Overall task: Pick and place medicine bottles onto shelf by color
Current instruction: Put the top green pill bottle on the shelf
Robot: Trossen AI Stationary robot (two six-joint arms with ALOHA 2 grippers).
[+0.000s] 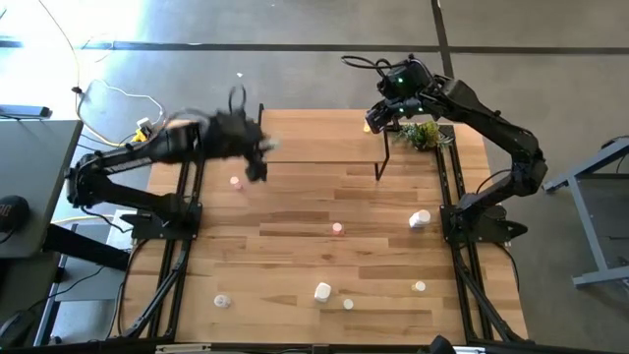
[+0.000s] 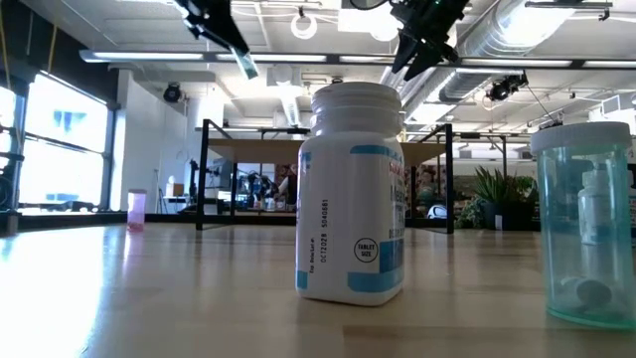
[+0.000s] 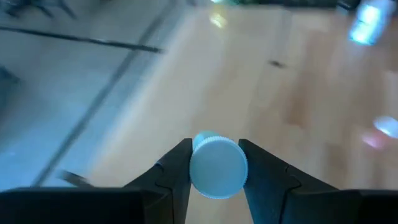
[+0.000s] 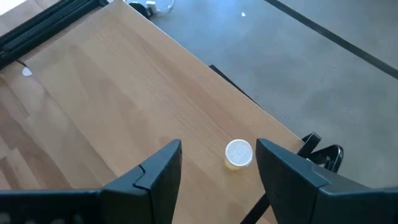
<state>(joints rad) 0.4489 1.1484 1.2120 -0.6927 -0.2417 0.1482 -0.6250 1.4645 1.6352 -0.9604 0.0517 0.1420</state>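
My left gripper (image 1: 261, 157) is above the table's far left part, near the left end of the shelf (image 1: 324, 138), and is shut on a tiny bottle with a white cap (image 3: 217, 167). It also shows high up in the low view (image 2: 224, 25). My right gripper (image 1: 378, 120) is open over the shelf's right end. Its fingers are well above a small yellowish bottle (image 4: 239, 154) without touching it. That bottle stands on its base near the wood top's far edge. My left gripper pinches the tiny bottle by its round sides just under the cap (image 3: 194, 163) between its two fingers. The cap end faces the wrist camera. The bottle is lifted clear of the table and looks tilted in the low view (image 2: 248, 68).
Pink bottles (image 1: 235, 181) (image 1: 337, 228), a larger white one (image 1: 420, 219) and several small ones near the front edge (image 1: 322, 291) stand on the table. A green plant (image 1: 423, 133) is beside the shelf's right end. A labelled white bottle (image 2: 353, 194) fills the low view.
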